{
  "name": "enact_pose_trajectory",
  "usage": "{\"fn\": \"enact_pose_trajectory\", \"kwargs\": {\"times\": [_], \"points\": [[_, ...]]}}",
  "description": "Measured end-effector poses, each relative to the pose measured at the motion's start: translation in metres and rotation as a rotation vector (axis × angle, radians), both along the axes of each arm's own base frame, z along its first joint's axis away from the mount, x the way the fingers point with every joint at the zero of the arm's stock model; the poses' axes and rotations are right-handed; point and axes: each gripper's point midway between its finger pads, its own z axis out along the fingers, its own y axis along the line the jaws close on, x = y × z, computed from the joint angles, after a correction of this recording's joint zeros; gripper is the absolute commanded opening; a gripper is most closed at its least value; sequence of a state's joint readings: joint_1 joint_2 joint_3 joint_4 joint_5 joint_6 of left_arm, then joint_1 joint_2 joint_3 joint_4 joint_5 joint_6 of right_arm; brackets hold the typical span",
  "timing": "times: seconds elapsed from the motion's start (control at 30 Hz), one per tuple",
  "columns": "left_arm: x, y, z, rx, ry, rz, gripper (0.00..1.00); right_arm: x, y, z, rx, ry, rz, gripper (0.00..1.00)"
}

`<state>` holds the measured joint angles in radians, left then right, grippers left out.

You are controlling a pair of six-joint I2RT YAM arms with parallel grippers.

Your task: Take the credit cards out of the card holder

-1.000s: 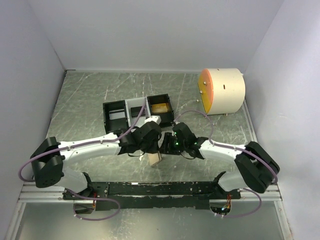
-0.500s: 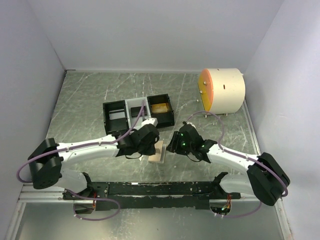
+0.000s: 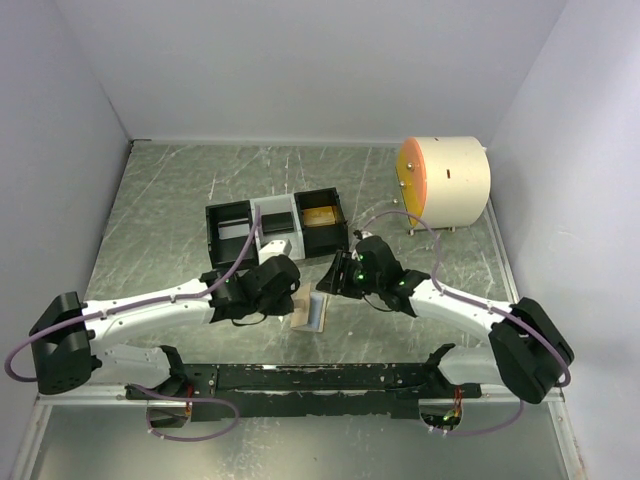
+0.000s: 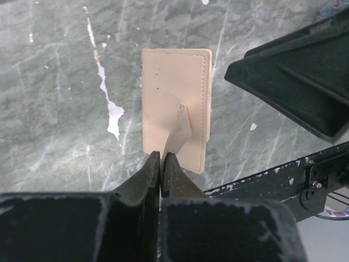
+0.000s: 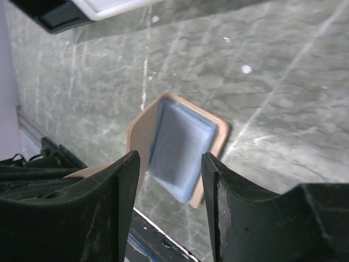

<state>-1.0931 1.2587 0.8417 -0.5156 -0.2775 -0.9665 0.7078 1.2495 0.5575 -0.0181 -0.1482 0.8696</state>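
The card holder (image 3: pixel 304 306) is folded open near the table's front edge, tan outside and pale blue (image 5: pixel 182 146) inside. My left gripper (image 4: pixel 162 164) is shut on one tan flap of it, and the other half (image 4: pixel 174 98) spreads flat below the jaws. My right gripper (image 5: pixel 170 161) is open with nothing between its fingers; the card holder shows beyond the gap. In the top view the right gripper (image 3: pixel 338 275) sits just right of and behind the holder. A gold credit card (image 3: pixel 322 215) lies in the tray's right compartment. No card shows in the holder's slots.
The three-compartment black-and-white tray (image 3: pixel 256 212) stands behind the grippers; its corner (image 5: pixel 82 11) shows in the right wrist view. A white drum with an orange face (image 3: pixel 445 182) sits at the back right. The black base rail (image 3: pixel 320 378) runs along the near edge.
My left arm has drawn back to the left with the card holder, which now hangs open showing its blue inside. The right gripper has come off the holder and widened a little.
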Motion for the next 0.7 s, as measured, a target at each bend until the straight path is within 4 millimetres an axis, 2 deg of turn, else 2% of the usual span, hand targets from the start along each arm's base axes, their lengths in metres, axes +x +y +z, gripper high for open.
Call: {"fn": "enact_pose_trajectory", "kwargs": {"times": [0.13,0.27,0.43,0.7], "points": [[0.003,0.011,-0.001,0.025,-0.001,0.039,0.07,-0.005,0.018,0.006,0.076,0.010,0.079,0.46],[0.003,0.024,-0.006,0.049,0.006,0.074,0.07,-0.014,0.037,0.003,0.123,0.048,0.165,0.44],[0.000,0.047,-0.017,0.093,0.029,0.126,0.07,-0.022,0.058,0.006,0.140,0.055,0.243,0.36],[-0.009,0.074,-0.034,0.158,0.066,0.180,0.07,-0.030,0.076,0.005,0.165,0.066,0.311,0.29]]}}
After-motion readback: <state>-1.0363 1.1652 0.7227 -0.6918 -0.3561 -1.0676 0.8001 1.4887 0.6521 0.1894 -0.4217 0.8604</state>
